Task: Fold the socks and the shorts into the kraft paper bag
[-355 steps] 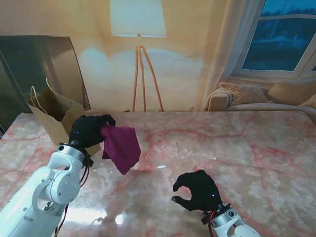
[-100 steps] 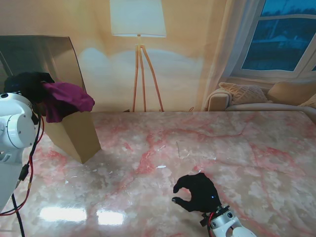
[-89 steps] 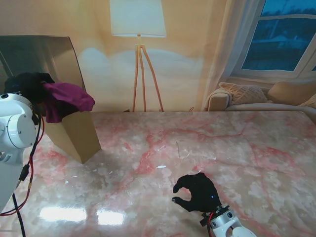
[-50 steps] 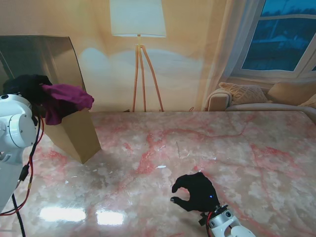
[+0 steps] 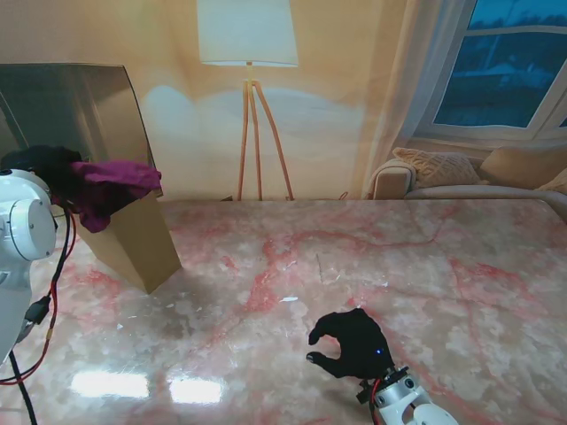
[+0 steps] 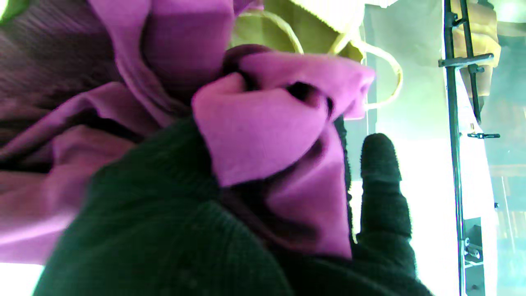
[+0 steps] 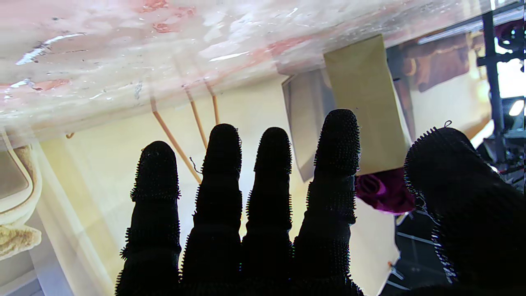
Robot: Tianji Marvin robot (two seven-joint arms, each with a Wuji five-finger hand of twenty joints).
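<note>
At the upper left of the frame the left hand (image 5: 44, 168) clutches the bunched purple shorts (image 5: 111, 184) over the kraft paper bag (image 5: 133, 241) mouth (right hand (image 5: 353, 343) idle, fingers loosely curled on nothing), so lowering and letting go seems next.

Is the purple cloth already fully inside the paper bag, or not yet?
Not yet. The purple cloth is bunched at the bag's open top, partly hanging out, with the left hand gripping it.

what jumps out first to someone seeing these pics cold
The magenta shorts stand out, bunched in the black-gloved left hand at the mouth of the kraft paper bag on the far left of the pink marble table. Near me, the right hand hovers, curled and holding nothing.
</note>
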